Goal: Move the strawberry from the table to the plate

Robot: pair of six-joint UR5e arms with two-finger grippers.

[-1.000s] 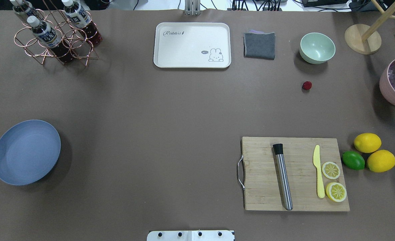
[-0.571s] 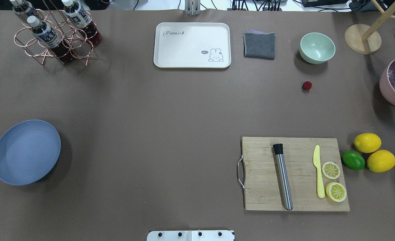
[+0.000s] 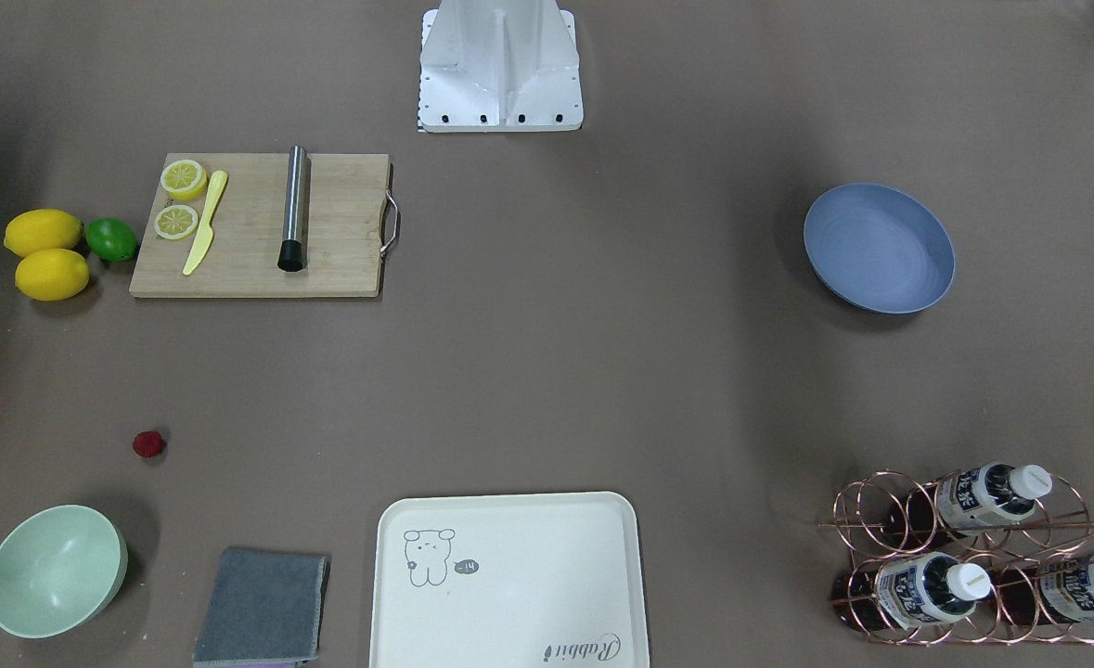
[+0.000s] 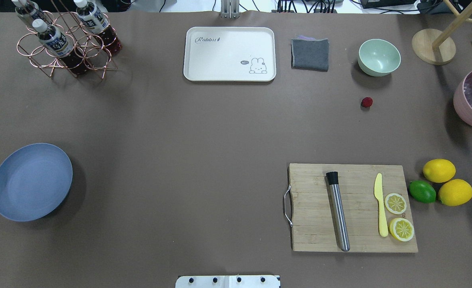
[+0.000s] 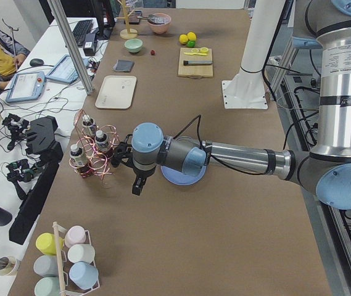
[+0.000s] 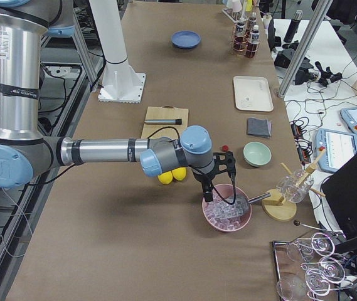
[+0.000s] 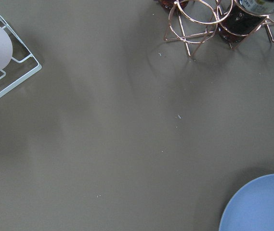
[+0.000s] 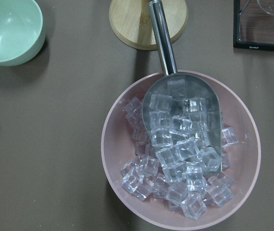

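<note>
The strawberry [image 4: 366, 102] lies on the table [image 4: 203, 132] towards its far right corner, just short of the pale green bowl [image 4: 379, 57] and apart from it. The plate [image 4: 31, 182] sits well apart from the berry, by the table's left edge, right way up.

At the table's right edge a pink bowl [image 8: 245, 178] is heaped with ice cubes [image 8: 175, 163]. A metal scoop [image 8: 163, 43] rests in it, blade full of cubes and handle leaning over the rim.

In the side view from the robot's left, the left arm reaches level across the table with its wrist turned down. The left gripper [image 5: 137, 185] hangs above the bare surface beside the plate, near the copper bottle rack [image 5: 92, 151]. Its wrist camera shows the plate's rim in one corner and the rack's feet along the top.

In the side view from the robot's right, the right arm also stretches level. The right gripper [image 6: 208, 193] points down over the near rim of the pink bowl.

Both sets of fingers show only in these side views. I cannot tell how far apart they stand, but they touch nothing.
</note>
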